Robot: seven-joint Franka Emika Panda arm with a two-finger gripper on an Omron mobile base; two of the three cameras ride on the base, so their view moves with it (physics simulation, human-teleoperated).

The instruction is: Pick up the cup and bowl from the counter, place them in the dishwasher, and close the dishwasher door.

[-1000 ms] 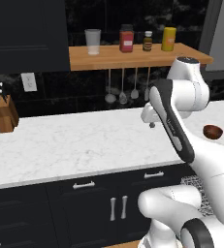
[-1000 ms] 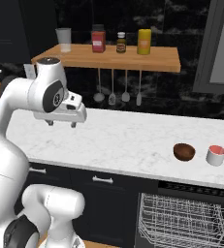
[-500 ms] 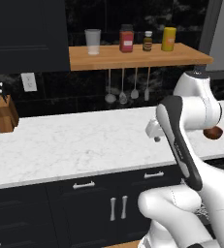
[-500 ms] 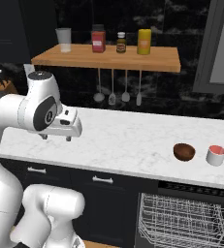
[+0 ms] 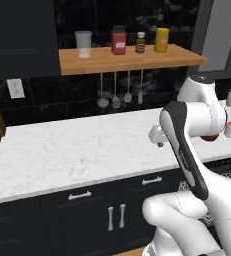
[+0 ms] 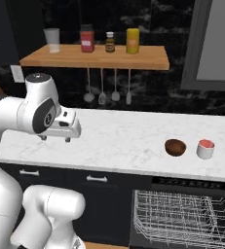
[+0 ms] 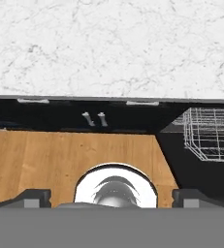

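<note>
Gripper (image 6: 55,137), jaws spread wide and empty, hangs above the floor in front of the white marble counter (image 6: 119,141), well apart from the bowl (image 6: 175,147) and cup (image 6: 205,149) standing side by side above the dishwasher's pulled-out rack (image 6: 182,219); a hasty sideways reach could knock the bowl into the cup.

Glossy veined marble counter (image 6: 133,141), white wire dishwasher (image 6: 182,219) rack.
</note>
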